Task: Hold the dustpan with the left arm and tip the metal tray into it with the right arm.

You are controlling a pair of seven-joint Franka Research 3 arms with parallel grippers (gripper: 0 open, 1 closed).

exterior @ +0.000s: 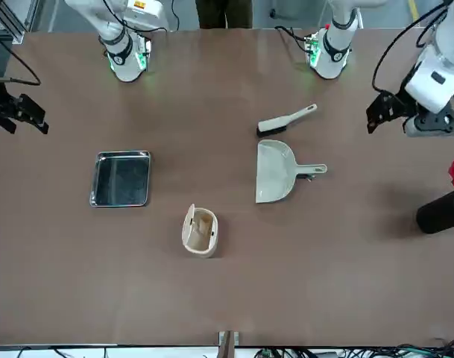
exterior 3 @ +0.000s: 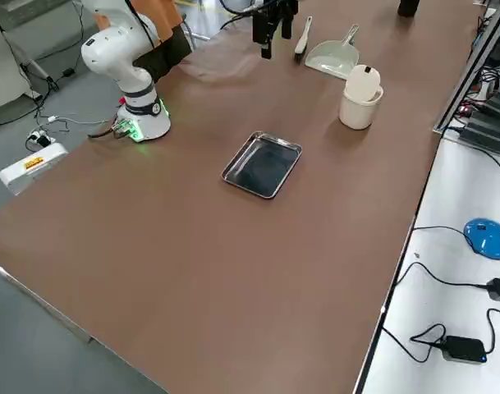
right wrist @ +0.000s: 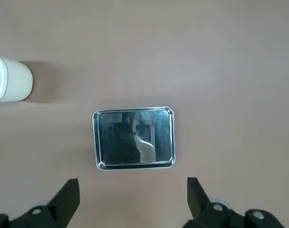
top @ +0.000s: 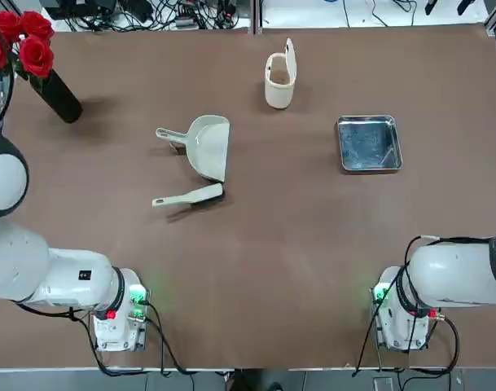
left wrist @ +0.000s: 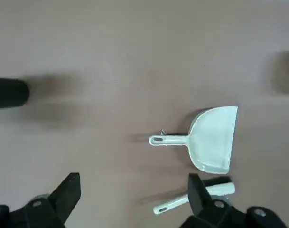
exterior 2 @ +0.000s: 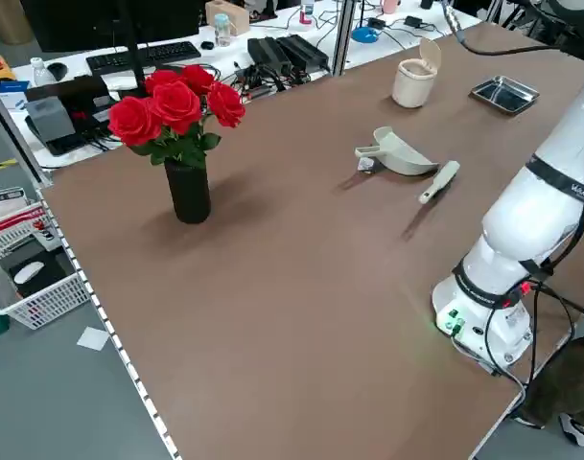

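The cream dustpan (top: 208, 147) lies flat at mid-table, its handle toward the robot's left; it also shows as the dustpan (left wrist: 213, 140). The shiny metal tray (top: 368, 143) rests flat farther right, and as the tray (right wrist: 134, 137) it lies beyond my right gripper (right wrist: 132, 192), which is open and holds nothing. My left gripper (left wrist: 133, 190) is open too, high over the table, nearer the robot than the dustpan. In the front view the left gripper (exterior: 385, 112) and right gripper (exterior: 19, 112) hang near opposite table sides, apart from everything.
A cream hand brush (top: 190, 196) lies just in front of the dustpan. A cream bin (top: 280, 79) with its lid up stands behind, between dustpan and tray. A black vase of red roses (top: 48, 77) stands at the far left corner. Cables and desks lie beyond the far edge.
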